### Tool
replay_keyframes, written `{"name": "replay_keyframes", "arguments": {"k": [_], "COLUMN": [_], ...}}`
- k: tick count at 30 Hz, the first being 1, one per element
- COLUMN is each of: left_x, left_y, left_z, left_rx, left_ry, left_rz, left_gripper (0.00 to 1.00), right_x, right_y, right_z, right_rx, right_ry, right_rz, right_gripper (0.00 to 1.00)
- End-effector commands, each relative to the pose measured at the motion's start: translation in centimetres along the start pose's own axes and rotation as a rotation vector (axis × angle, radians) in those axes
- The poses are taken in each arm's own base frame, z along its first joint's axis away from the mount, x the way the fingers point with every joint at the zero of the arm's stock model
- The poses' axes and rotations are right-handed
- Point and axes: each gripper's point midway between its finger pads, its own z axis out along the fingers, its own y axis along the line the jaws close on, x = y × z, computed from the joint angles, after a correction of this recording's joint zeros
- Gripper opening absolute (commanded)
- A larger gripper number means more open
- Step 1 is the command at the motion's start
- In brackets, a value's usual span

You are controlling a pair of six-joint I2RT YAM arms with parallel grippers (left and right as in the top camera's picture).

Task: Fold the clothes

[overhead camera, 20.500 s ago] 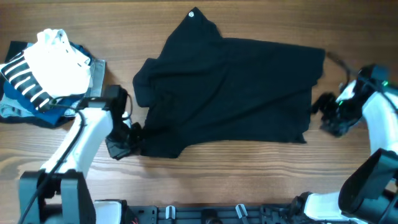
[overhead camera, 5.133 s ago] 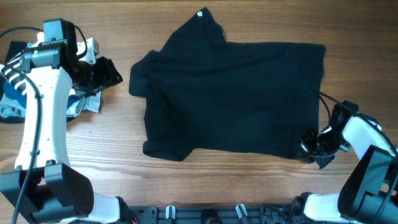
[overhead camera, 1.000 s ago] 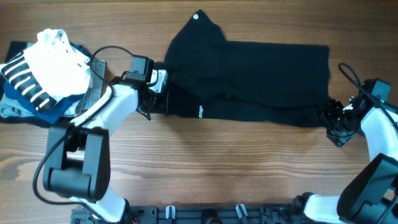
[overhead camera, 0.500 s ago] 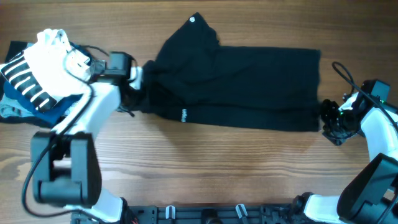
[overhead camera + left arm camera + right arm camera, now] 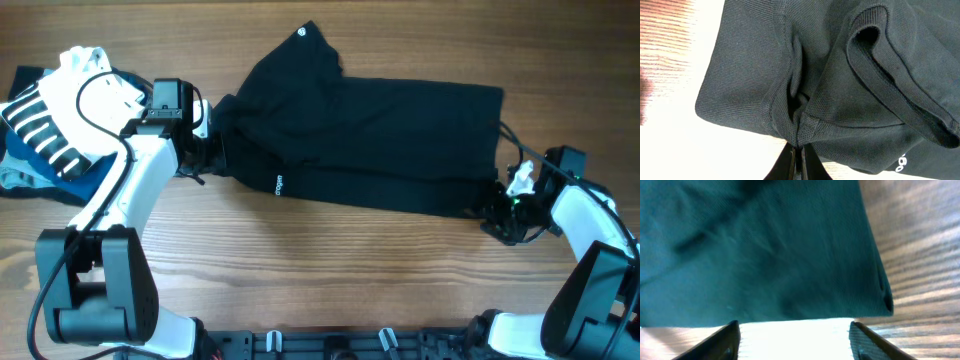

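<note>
We see the black T-shirt (image 5: 380, 140) lying across the middle of the wooden table (image 5: 330, 270) as a long band, already folded once lengthwise. Over the last second it has slid leftward. Our left gripper (image 5: 799, 155) has just pressed together on a bunched seam at the shirt's left end. Our right gripper (image 5: 795, 330), at the lower right corner, has its jaws apart with the cloth just beyond them and nothing held. We judge an end-to-end fold comes next.
</note>
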Motion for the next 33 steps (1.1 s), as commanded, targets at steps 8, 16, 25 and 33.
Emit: {"name": "replay_keyframes", "arguments": {"k": [8, 16, 25, 33], "left_x": [-0.4, -0.4, -0.4, -0.1], "left_y": [0.7, 0.7, 0.7, 0.8], "left_z": [-0.7, -0.7, -0.7, -0.7], "left_rx": [-0.049, -0.048, -0.048, -0.051], "left_ry": [-0.016, -0.016, -0.016, -0.005], "left_rz": [-0.016, -0.016, -0.016, -0.017], "left_gripper": [0.04, 0.04, 0.04, 0.04], "right_x": [-0.6, -0.6, -0.6, -1.0], "right_y": [-3.9, -2.8, -0.4, -1.9], "right_z": [-0.4, 0.4, 1.7, 0.6], "right_rx": [0.231, 0.149, -0.022, 0.089], "right_ry": [-0.046, -0.049, -0.059, -0.059], "right_rz": [0.157, 0.142, 0.104, 0.117], "right_gripper": [0.06, 0.72, 0.31, 0.04]}}
